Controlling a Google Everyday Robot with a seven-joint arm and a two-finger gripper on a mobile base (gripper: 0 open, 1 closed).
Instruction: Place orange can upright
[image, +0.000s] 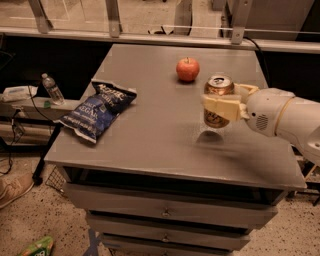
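The orange can (218, 117) is upright, silver top and pull tab facing up, held a little above the grey table (150, 135) at its right side. My gripper (220, 105) reaches in from the right on a white arm and is shut on the can's middle, its cream fingers (223, 107) wrapped across the can's front. The can's shadow lies on the table just below it.
A red apple (187, 69) sits on the table behind and left of the can. A blue chip bag (97, 110) lies at the table's left edge. A water bottle (52, 89) stands off the table to the left. Drawers are below the front edge.
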